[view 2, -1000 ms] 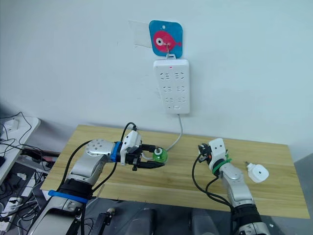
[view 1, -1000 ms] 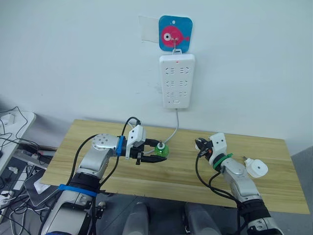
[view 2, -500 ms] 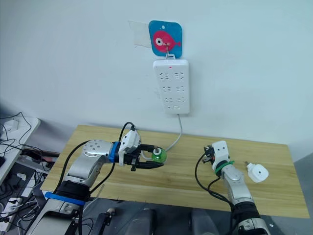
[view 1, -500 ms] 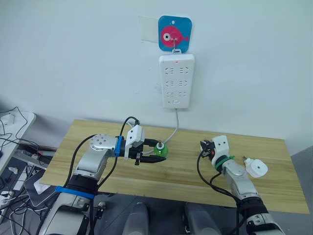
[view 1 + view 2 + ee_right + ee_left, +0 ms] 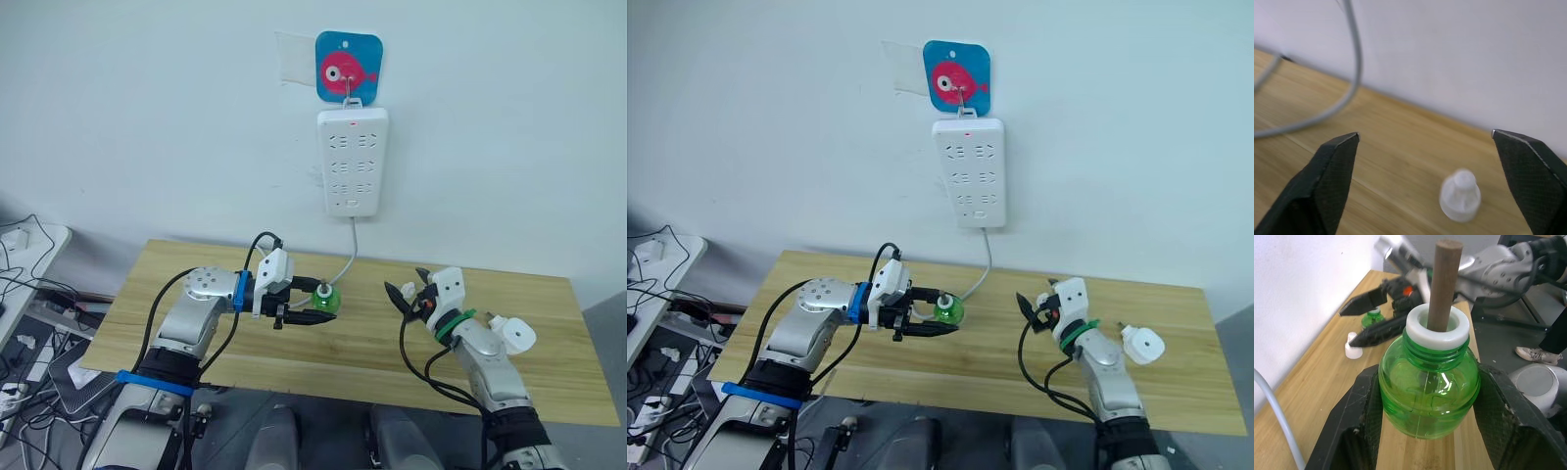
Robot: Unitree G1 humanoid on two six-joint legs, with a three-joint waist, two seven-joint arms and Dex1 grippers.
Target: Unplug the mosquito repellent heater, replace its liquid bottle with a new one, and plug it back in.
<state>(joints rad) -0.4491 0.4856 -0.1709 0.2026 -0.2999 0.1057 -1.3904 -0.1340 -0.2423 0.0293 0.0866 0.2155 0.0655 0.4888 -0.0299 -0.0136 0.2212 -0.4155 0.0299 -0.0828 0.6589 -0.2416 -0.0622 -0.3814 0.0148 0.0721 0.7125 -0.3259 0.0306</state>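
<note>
Holding a green bottle [image 5: 1429,387] upright in my left gripper [image 5: 307,303], wick pointing up. My right gripper [image 5: 404,291] hangs open; the mosquito repellent heater [image 5: 513,335] lies nearer that arm, just outside its forearm.

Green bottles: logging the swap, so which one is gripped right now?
The wick-topped green bottle, clamped in the left end effector; the other green bottle stands free on the table near a loose white cap.

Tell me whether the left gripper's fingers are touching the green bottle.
Touching. The left wrist view shows the green bottle squeezed between the left gripper: both black fingers press against its sides with no gap.
</note>
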